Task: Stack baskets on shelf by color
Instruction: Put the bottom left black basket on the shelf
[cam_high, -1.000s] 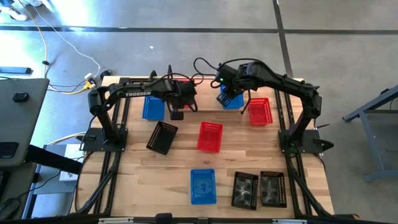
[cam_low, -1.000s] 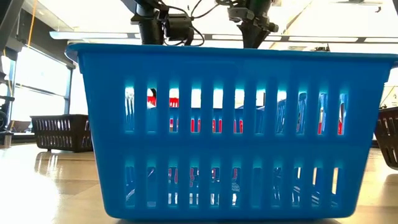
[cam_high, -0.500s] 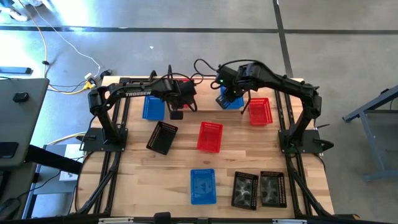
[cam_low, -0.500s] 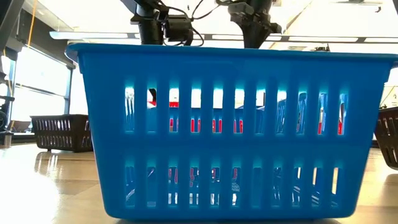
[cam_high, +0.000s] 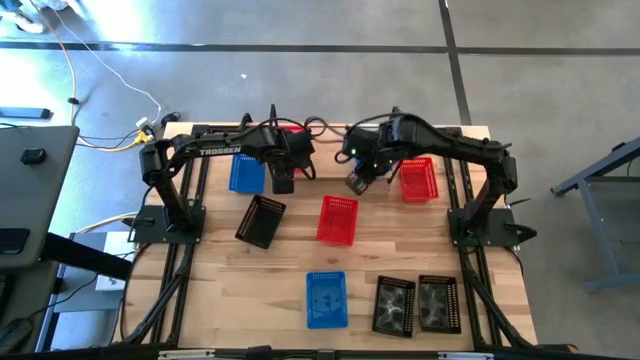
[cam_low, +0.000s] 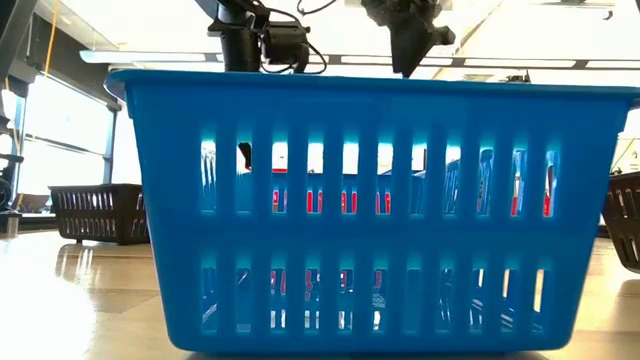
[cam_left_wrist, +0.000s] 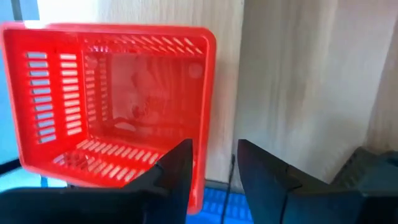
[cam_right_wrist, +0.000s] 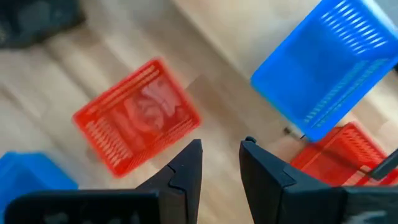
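**Sorting Half Begun, With Clutter Crowding Both Pincers**

Hovering near the far edge of the surface (cam_high: 300, 255), the right pincer (cam_high: 357, 181) carries nothing; its wrist view shows the fingers a narrow gap apart with bare wood between them. The left pincer (cam_high: 283, 183) hangs just left of centre along the same edge, its fingers also a narrow gap apart and empty, and a red basket (cam_left_wrist: 115, 106) lies close in front of them in its wrist view.

The baskets are scattered. One blue (cam_high: 245, 172) sits at the far left, a red (cam_high: 418, 178) at the far right, another red (cam_high: 338, 219) mid-surface, a black (cam_high: 260, 220) tilted to its left, a blue (cam_high: 325, 298) at the near edge and two blacks (cam_high: 417, 304) side by side near the near-right corner. The right wrist view shows another blue (cam_right_wrist: 326, 65) beside a red. I cannot make out the shelf clearly under the arms.

Risks, as I judge them:

- The two arms work close together along the far edge, so a reach toward the middle could make them collide.
- A narrow gap may miss a basket rim, or push the light basket away rather than grip it.
- The mesh sides could snag a fingertip and drag a neighbouring basket along.
- With colours mixed near the far edge, a basket could land on the wrong stack.
- The tilted black may tip over if nudged.
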